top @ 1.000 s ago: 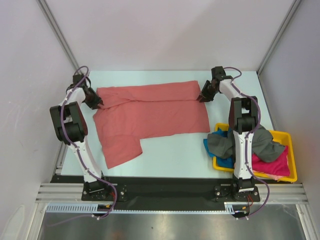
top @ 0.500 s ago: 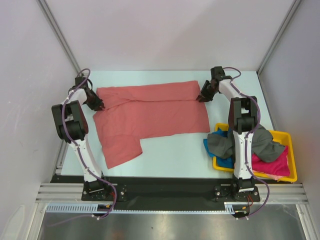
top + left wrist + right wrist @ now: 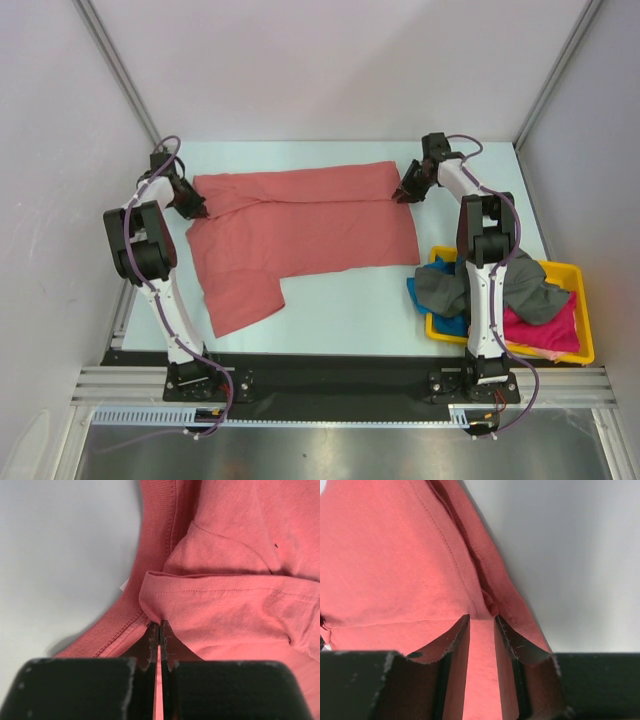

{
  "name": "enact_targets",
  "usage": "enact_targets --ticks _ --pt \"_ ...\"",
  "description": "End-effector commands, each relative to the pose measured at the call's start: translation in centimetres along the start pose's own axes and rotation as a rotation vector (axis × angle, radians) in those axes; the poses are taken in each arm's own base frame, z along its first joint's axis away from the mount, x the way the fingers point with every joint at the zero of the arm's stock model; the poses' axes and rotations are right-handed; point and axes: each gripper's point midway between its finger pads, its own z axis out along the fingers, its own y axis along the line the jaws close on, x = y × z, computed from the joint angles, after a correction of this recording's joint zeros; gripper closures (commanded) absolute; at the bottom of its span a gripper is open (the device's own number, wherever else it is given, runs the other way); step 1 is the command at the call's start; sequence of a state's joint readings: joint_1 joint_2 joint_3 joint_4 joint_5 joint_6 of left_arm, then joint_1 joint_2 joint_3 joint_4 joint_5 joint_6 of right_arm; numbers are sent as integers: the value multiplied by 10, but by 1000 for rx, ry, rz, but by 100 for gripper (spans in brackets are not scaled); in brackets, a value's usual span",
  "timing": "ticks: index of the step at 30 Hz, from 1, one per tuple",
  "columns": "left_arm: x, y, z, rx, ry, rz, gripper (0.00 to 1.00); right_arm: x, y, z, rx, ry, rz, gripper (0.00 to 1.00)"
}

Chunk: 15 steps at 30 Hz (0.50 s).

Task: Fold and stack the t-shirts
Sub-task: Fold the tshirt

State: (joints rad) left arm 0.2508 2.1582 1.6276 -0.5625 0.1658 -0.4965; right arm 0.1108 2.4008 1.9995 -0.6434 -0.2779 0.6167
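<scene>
Across the far half of the table [image 3: 340,305] the salmon-red t-shirt [image 3: 300,225] lies spread flat, long side running left to right. A lengthwise crease shows along its middle. On the left a flap of it reaches toward the near edge.

Left gripper [image 3: 198,211]: at the shirt's left end, low on the cloth. On the wrist view I see both fingers pressed together with no gap. A stitched hem fold is pinched at their tips, just beside the ribbed neckband [image 3: 150,545]. I read this as closed, with the shirt's edge in its grip.

Right gripper [image 3: 405,195]: at the shirt's far right corner. On its wrist view the fingers stand part-way apart, and the gap between them is filled with red cloth. Hemmed layers bunch up right at the tips. I read this as closing around a folded thickness of the shirt, not yet clamped.

Both arms reach out to the far side, one at each end of the shirt, well apart.

Yellow tray [image 3: 583,320]: near right, beside the right arm's base. It holds a loose heap: dark grey t-shirt [image 3: 445,285] on top, spilling over the tray's left rim onto the table. Bright blue t-shirt [image 3: 447,323] shows underneath at that rim, and magenta-pink t-shirt [image 3: 545,325] toward the near right. None of the three is folded. How the heap is layered below the grey one I cannot tell.
</scene>
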Motion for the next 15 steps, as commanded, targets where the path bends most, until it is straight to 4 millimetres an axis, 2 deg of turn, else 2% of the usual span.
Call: enact_targets --ticks 1,8,15 --pt "-26 -25 -19 66 -77 11 100 -16 6 1 -18 -44 26 69" --pt "-33 -33 -26 90 -98 11 100 -25 1 0 -7 -73 63 71" --pt "-40 -39 -31 104 -114 12 100 -22 -1 7 -17 -64 97 73"
